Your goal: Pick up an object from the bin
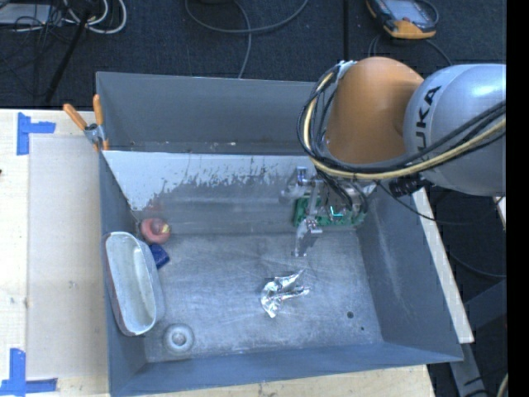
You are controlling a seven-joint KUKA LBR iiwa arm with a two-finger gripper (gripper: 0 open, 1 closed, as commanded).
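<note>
My gripper (302, 246) hangs over the middle of the bin, right of centre, with its metal fingers pointing down; nothing shows between them. Just below it on the bin floor lies a crumpled piece of silver foil (283, 294), apart from the fingertips.
Along the left wall lies a clear oblong plastic tray (132, 284). Near its top end sit a small pink ball (154, 229) and a blue piece (159, 256). A small grey round cap (178, 337) rests near the front left corner. The arm's orange cover looms over the right back.
</note>
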